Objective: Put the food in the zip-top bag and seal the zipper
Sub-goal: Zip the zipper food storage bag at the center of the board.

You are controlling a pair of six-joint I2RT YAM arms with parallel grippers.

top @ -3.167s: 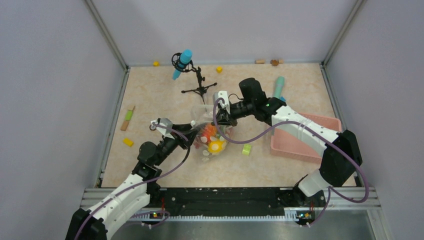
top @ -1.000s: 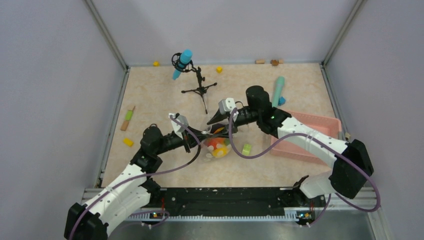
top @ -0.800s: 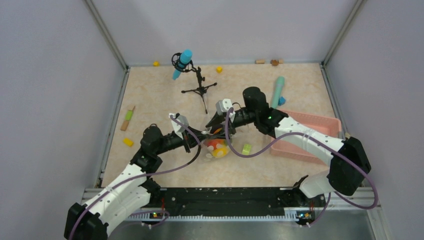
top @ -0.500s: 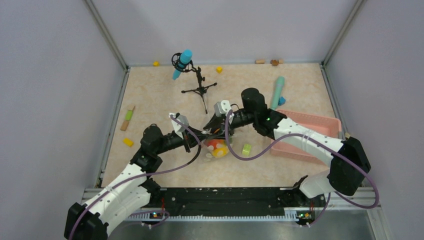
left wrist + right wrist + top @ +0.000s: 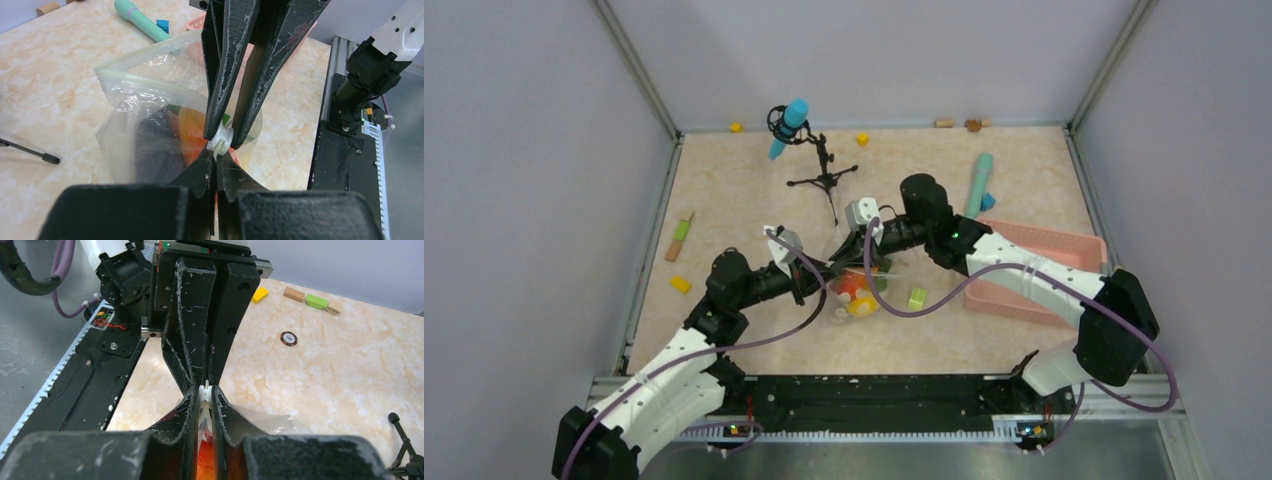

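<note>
Nearest, a black rail [image 5: 864, 395] edges the beige marbled table [image 5: 744, 200]. At mid-table is the bag [image 5: 135, 112] with food [image 5: 190, 132] inside. The left gripper [image 5: 216, 159] and right gripper [image 5: 205, 392] meet tip to tip, both clamped on its zipper [image 5: 221, 141]. A pink basket [image 5: 1044, 295] sits to the right, a mic stand [image 5: 824, 170] stands farther back, and grey walls [image 5: 874, 60] enclose it all.

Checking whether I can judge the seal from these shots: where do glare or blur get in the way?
Top view: even light, soft shadows, but the bag is tiny and mostly covered. Left wrist view: zipper sharp, white sheen on the clear plastic, black foreground blurred. Right wrist view: table sharp, near foreground blurred.
</note>
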